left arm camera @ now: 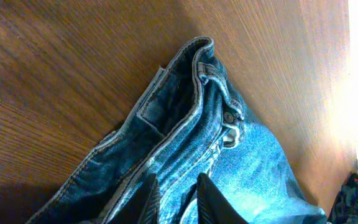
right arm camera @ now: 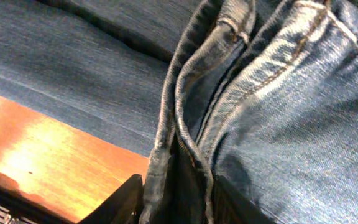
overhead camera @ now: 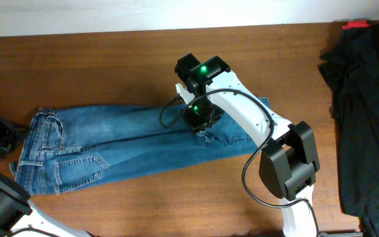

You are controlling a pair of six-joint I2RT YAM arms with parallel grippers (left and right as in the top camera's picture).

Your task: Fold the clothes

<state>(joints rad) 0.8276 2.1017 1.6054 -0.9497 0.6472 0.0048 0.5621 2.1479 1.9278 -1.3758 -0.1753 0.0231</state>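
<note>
**Base:** What's hard to read?

**Me:** The table (overhead camera: 110, 52) is plain. The dark clothes pile (overhead camera: 367, 112) on its right runs out of frame. My right arm (overhead camera: 242, 105) hides its own fingers from overhead, and the left arm is cropped at the left edge.

**Base:** Jeans?

**Me:** The jeans (overhead camera: 130, 145) lie flat mid-table, waistband left, legs running right. Faded blue, tan stitching.

**Base:** Grippers?

**Me:** The left gripper (left arm camera: 176, 202) hovers part open by the waistband. The right gripper (right arm camera: 173, 208) has its jaws parted astride a seamed edge, tips cut off.
</note>
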